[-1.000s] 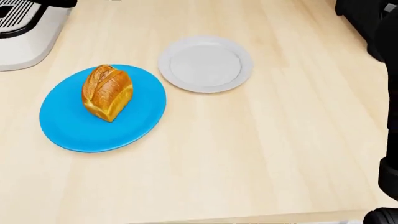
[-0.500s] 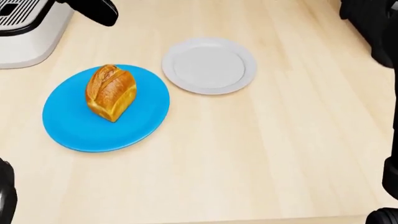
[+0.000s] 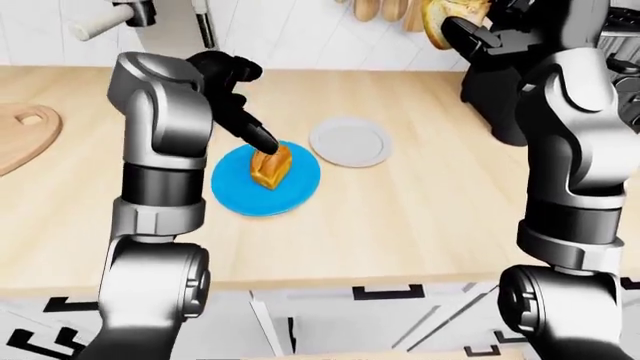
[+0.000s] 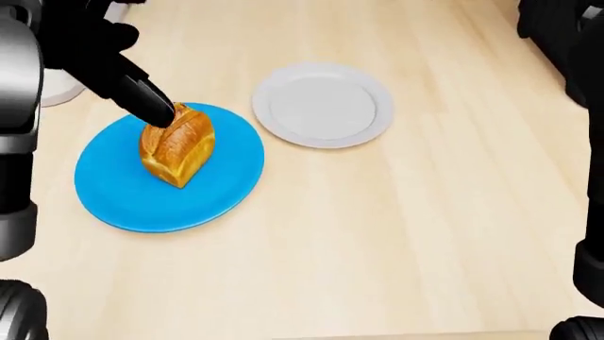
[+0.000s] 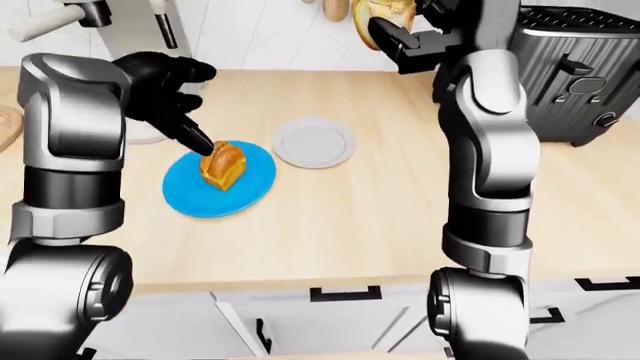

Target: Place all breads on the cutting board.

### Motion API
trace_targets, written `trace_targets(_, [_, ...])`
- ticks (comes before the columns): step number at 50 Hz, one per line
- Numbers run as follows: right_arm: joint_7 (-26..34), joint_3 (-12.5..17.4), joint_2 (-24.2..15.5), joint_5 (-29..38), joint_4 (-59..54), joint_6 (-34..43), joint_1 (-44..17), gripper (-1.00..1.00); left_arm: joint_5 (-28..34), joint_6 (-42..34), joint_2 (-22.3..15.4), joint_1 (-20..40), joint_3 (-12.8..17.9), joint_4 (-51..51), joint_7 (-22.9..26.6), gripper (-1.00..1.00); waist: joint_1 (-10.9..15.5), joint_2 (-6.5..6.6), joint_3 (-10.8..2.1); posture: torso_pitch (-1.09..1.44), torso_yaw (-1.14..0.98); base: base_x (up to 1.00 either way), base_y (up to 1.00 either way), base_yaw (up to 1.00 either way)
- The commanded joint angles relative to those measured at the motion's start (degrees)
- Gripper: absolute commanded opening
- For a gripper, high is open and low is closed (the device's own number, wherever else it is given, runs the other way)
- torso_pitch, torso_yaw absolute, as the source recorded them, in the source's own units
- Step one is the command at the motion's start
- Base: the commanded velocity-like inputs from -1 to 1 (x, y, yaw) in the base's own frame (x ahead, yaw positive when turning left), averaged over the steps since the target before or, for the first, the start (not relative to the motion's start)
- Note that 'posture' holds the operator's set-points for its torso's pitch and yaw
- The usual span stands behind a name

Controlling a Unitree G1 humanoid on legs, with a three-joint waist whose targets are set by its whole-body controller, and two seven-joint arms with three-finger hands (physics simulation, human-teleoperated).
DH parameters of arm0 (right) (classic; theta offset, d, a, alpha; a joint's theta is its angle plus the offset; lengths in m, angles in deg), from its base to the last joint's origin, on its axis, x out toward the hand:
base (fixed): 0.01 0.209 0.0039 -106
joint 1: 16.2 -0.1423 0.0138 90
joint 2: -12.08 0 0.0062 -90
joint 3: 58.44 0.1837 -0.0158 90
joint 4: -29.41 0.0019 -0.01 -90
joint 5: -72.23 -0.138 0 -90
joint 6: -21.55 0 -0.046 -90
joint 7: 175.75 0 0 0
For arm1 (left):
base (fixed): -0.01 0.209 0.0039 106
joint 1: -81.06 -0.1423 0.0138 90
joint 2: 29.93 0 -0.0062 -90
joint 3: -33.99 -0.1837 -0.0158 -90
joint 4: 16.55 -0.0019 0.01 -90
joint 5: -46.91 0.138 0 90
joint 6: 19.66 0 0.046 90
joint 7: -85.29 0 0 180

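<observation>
A golden bread loaf [image 4: 179,150] stands on a blue plate [image 4: 221,195] on the wooden counter. My left hand [image 4: 151,106] reaches down from the upper left with its black fingers [image 3: 255,135] spread; one fingertip touches the loaf's top end, and nothing is gripped. High at the top of the eye views, my right hand [image 5: 408,36] is raised and closed round a second piece of bread [image 5: 383,15]. The wooden cutting board [image 3: 22,133] lies at the far left of the left-eye view, well away from both hands.
An empty white plate [image 4: 323,104] sits just right of the blue plate. A black appliance [image 5: 572,75] stands at the counter's right end. A white coffee machine [image 4: 57,91] is at the upper left. The counter's near edge [image 3: 350,281] runs below the plates.
My left hand has come in from the upper left and lowered onto the loaf's top. The head view has shifted slightly, so both plates sit a little further right and lower.
</observation>
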Motion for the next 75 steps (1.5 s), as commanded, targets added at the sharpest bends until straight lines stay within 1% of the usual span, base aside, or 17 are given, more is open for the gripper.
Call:
trace_targets(1, [-0.1, 0.4, -0.5, 0.3, 1.6, -1.6, -1.9, -1.00, -0.6, 1.5, -0.6, 2.3, 1.0, 1.3, -0.8, 1.00, 0.0, 0.05, -1.85, 0.00, 0.00, 0.00, 0.00, 0.00])
trace_targets(5, [0.0, 0.5, -0.4, 0.4, 1.5, -1.5, -2.0, -1.00, -2.1, 1.2, -0.7, 0.7, 0.7, 0.6, 0.1, 1.00, 0.0, -0.01, -1.89, 0.00, 0.00, 0.00, 0.00, 0.00])
trace_targets(13, [0.1, 0.5, -0.3, 0.5, 1.4, -1.6, -2.0, -1.00, -2.4, 3.7, 0.1, 0.3, 0.3, -2.2, -2.2, 1.00, 0.2, -0.11, -2.05, 0.00, 0.00, 0.00, 0.00, 0.00])
trace_targets(16, [0.3, 0.4, -0.3, 0.5, 1.2, -1.9, -1.9, -1.00, -1.4, 4.7, 0.1, -0.2, -0.6, -3.5, -2.2, 1.00, 0.1, -0.09, -2.06, 0.00, 0.00, 0.00, 0.00, 0.00])
trace_targets(21, [0.4, 0.6, -0.4, 0.3, 1.0, -1.9, -2.1, -1.00, 0.1, 5.8, 0.3, 2.5, -0.5, -8.8, -4.1, 1.00, 0.1, -0.11, -2.27, 0.00, 0.00, 0.00, 0.00, 0.00])
trace_targets(27, [0.3, 0.5, -0.3, 0.1, 1.2, -1.8, -2.1, -1.00, 1.6, 6.1, -0.1, 4.3, -0.7, -11.9, -3.9, 1.00, 0.0, -0.13, -2.31, 0.00, 0.00, 0.00, 0.00, 0.00])
trace_targets(37, [0.3, 0.3, 0.0, 0.3, 1.1, -2.0, -2.0, -1.00, 2.5, 7.4, 0.9, 4.0, -1.1, -13.4, -3.1, 1.00, -0.1, 0.01, -2.45, 0.00, 0.00, 0.00, 0.00, 0.00])
trace_targets(38, [0.3, 0.3, 0.0, 0.3, 1.1, -2.0, -1.9, -1.00, 2.7, 7.5, 1.0, 4.0, -1.3, -13.3, -2.9, 0.95, -0.1, 0.00, -2.47, 0.00, 0.00, 0.00, 0.00, 0.00])
trace_targets(39, [0.3, 0.3, 0.0, 0.3, 1.3, -1.9, -1.9, -1.00, 3.0, 7.6, 1.0, 4.0, -1.3, -13.5, -2.8, 0.74, -0.1, -0.02, -2.48, 0.00, 0.00, 0.00, 0.00, 0.00])
trace_targets(45, [0.4, 0.3, 0.1, 0.4, 1.3, -1.9, -1.9, -1.00, 4.5, 8.8, 1.5, 4.6, -1.6, -15.7, -2.2, 0.78, -0.2, -0.04, -2.48, 0.00, 0.00, 0.00, 0.00, 0.00])
trace_targets(51, [0.4, 0.4, 0.0, 0.1, 1.6, -1.7, -1.9, -1.00, 6.2, 8.2, 2.7, 5.7, -2.4, -17.2, -1.5, 0.68, -0.2, -0.09, -2.58, 0.00, 0.00, 0.00, 0.00, 0.00])
trace_targets(55, [0.3, 0.4, -0.1, 0.0, 1.6, -1.6, -2.0, -1.00, 7.0, 10.6, 2.8, 6.1, -2.0, -20.1, -3.0, 0.66, -0.2, -0.13, -2.54, 0.00, 0.00, 0.00, 0.00, 0.00])
trace_targets(61, [0.3, 0.5, -0.2, -0.1, 1.7, -1.5, -1.9, -1.00, 8.1, 11.6, 2.9, 6.6, -2.3, -21.9, -3.3, 0.53, -0.2, -0.11, -2.61, 0.00, 0.00, 0.00, 0.00, 0.00])
trace_targets(64, [0.3, 0.4, -0.2, -0.1, 1.4, -1.8, -2.0, -1.00, 8.7, 11.8, 3.1, 6.6, -2.3, -22.1, -2.8, 0.37, -0.2, -0.06, -2.63, 0.00, 0.00, 0.00, 0.00, 0.00])
trace_targets(70, [0.3, 0.5, -0.2, -0.1, 1.8, -1.6, -1.8, -1.00, 9.3, 12.8, 3.4, 6.0, -2.4, -23.4, -2.9, 0.23, -0.2, 0.08, -2.70, 0.00, 0.00, 0.00, 0.00, 0.00])
trace_targets(73, [0.3, 0.5, -0.1, -0.1, 2.0, -1.5, -1.8, -1.00, 9.8, 13.0, 3.6, 5.6, -2.5, -23.4, -2.8, -0.04, -0.1, 0.18, -2.77, 0.00, 0.00, 0.00, 0.00, 0.00])
trace_targets(75, [0.3, 0.5, -0.2, -0.1, 1.8, -1.6, -1.8, -1.00, 10.3, 12.8, 3.7, 5.4, -2.7, -22.9, -2.3, -0.36, -0.1, 0.21, -2.75, 0.00, 0.00, 0.00, 0.00, 0.00])
